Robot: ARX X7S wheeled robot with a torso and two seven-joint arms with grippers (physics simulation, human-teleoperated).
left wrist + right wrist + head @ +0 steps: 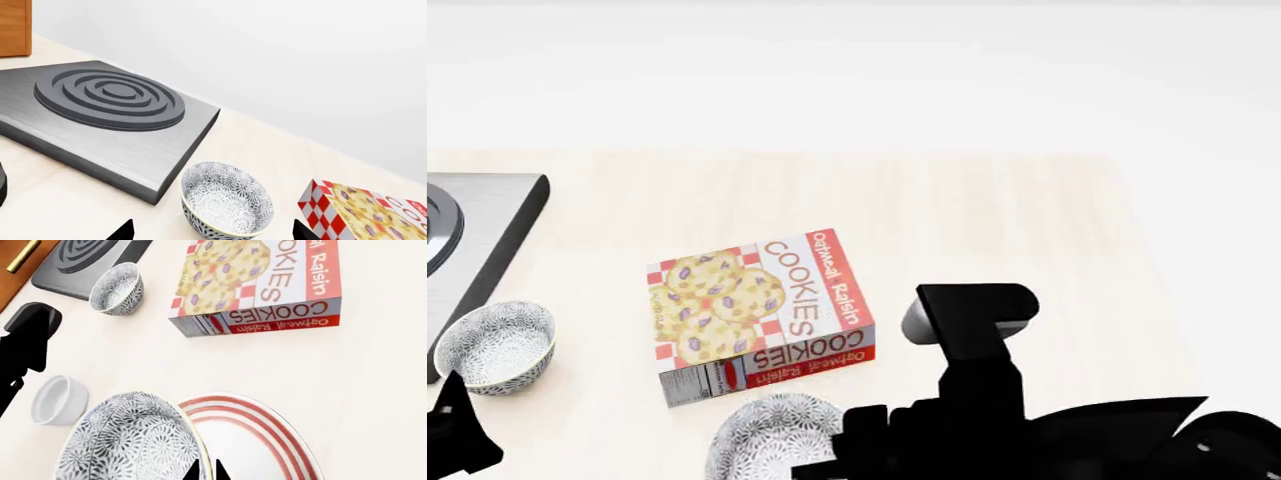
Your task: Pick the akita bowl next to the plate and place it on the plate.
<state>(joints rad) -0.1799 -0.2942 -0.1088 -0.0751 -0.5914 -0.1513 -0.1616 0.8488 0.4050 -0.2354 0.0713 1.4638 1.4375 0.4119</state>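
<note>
In the right wrist view the akita bowl, grey-black patterned, fills the lower left, and its rim overlaps the edge of the white plate with red rings. My right gripper is shut on that bowl's rim, one thin fingertip on each side of it. The head view shows this bowl at the bottom, partly behind my right arm; the plate is hidden there. A second, identical bowl stands beside the stove, ahead of my open left gripper, whose tips stay wide apart and clear of it.
An oatmeal raisin cookie box lies flat mid-table. A grey stove plate sits at the far left. A plain white ramekin stands close to the held bowl. The left arm shows dark beside it. A wooden panel is behind the stove.
</note>
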